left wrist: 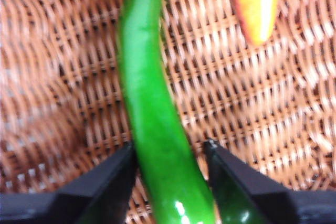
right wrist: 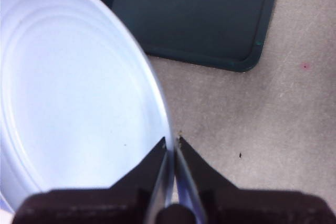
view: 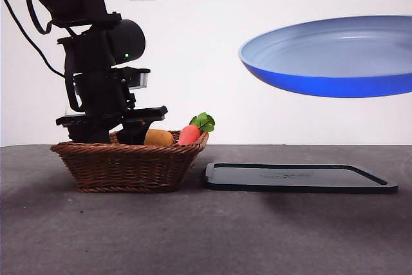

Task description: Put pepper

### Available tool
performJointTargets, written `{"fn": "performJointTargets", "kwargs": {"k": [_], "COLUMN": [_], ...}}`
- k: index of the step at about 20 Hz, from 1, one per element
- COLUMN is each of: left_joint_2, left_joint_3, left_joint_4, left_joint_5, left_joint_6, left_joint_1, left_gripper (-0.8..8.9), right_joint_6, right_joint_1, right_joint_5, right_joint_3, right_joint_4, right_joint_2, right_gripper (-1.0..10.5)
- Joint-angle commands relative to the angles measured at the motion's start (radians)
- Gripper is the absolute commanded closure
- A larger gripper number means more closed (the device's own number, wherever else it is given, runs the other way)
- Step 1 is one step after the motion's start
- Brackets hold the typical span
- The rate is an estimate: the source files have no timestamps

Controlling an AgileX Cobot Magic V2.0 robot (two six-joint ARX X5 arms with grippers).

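Observation:
The glossy green pepper lies on the floor of the wicker basket. My left gripper is down in the basket, its jaws closed against the pepper's two sides. In the front view the left gripper reaches below the basket rim and the pepper is hidden. My right gripper is shut on the rim of the blue plate and holds the plate tilted, high at the right.
An orange-red carrot with green leaves and a tan potato rest at the basket's right side. The carrot tip lies beside the pepper. A dark flat tray lies right of the basket, below the plate.

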Motion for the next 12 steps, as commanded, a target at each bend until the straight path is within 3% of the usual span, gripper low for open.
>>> {"fn": "performJointTargets", "kwargs": {"k": [1, 12], "left_joint_2": [0.024, -0.171], "left_joint_3": [0.019, 0.019], "left_joint_4": [-0.007, -0.051], "left_joint_5": [-0.005, -0.002], "left_joint_6": [-0.011, -0.014], "left_joint_1": [-0.004, 0.022], "left_gripper": [6.63, 6.89], "right_joint_6": [-0.003, 0.002], "right_joint_1": [0.001, 0.001], "right_joint_5": [-0.004, -0.004], "right_joint_3": [0.023, 0.023], "right_joint_4": [0.010, 0.014], "right_joint_2": [0.005, 0.020], "right_gripper": [9.4, 9.4]}}
